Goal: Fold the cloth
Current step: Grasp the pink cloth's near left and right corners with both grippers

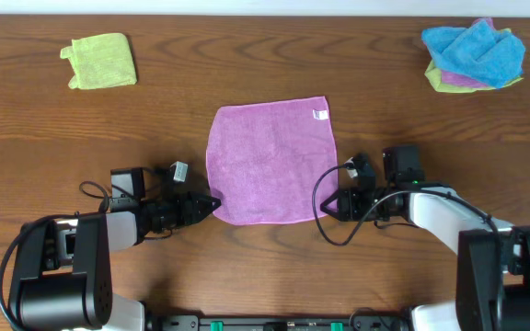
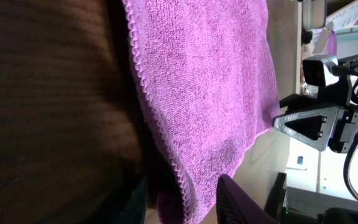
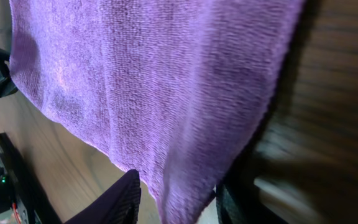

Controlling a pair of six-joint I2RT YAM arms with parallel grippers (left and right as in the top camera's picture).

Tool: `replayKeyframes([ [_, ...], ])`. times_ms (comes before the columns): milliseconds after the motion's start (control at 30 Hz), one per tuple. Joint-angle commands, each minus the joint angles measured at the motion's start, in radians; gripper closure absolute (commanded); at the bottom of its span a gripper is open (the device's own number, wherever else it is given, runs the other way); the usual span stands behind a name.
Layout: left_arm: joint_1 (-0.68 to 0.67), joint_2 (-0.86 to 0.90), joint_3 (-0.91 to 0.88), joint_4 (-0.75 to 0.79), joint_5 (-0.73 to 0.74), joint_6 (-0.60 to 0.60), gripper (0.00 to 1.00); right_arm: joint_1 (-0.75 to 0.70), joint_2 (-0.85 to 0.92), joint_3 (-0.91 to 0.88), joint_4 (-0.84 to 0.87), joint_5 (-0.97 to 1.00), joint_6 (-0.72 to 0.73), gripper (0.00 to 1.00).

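The wooden bench (image 1: 265, 83) fills my overhead view. The two arms reach in from the near edge, the left arm (image 1: 63, 267) and the right arm (image 1: 467, 230), and each angles inward toward the middle.

Between them the mauve cloth (image 1: 270, 164) lies spread out near the centre of the bench. It is roughly square and mostly flat, and its far edge is well apart from the other fabrics.

At the far right corner of the bench is a pile of cloths (image 1: 475, 53), bright blue on top with lime-green and pink showing underneath. A single lime-green cloth (image 1: 101, 61) lies folded at the far left.

The left claw (image 1: 212, 204) is at the near left corner of the mauve cloth. On my left wrist feed that corner shows in the gap between the dark fingers (image 2: 235, 199), but the claw is part open, not clamped on it.

The right claw (image 1: 328, 207) is at the near right corner. On the right wrist feed the fabric likewise shows between the part-open fingers (image 3: 120, 199), not gripped, though the picture is a little blurred.

A small white tag (image 1: 320, 115) sits at the cloth's far right corner.
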Motion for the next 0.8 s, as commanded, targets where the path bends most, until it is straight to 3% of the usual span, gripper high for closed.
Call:
replayKeyframes([
  [0,-0.013,0.011,-0.003,0.002,0.004,-0.012,0.62,0.025,0.023,-0.026,-0.011,0.145,0.05,0.54],
  [167,-0.037,0.011,-0.003,0.002,0.004,-0.012,0.6,0.021,0.023,-0.026,-0.035,0.236,0.059,0.5],
  [367,-0.04,0.011,-0.003,0.002,0.004,-0.012,0.6,0.019,0.023,-0.026,-0.036,0.253,0.072,0.58],
  [533,-0.04,0.011,-0.003,0.0,0.004,-0.012,0.6,0.002,0.023,-0.026,-0.042,0.276,0.072,0.54],
  [767,-0.04,0.011,-0.003,0.001,0.004,-0.012,0.82,-0.031,0.023,-0.026,-0.041,0.27,0.087,0.53],
])
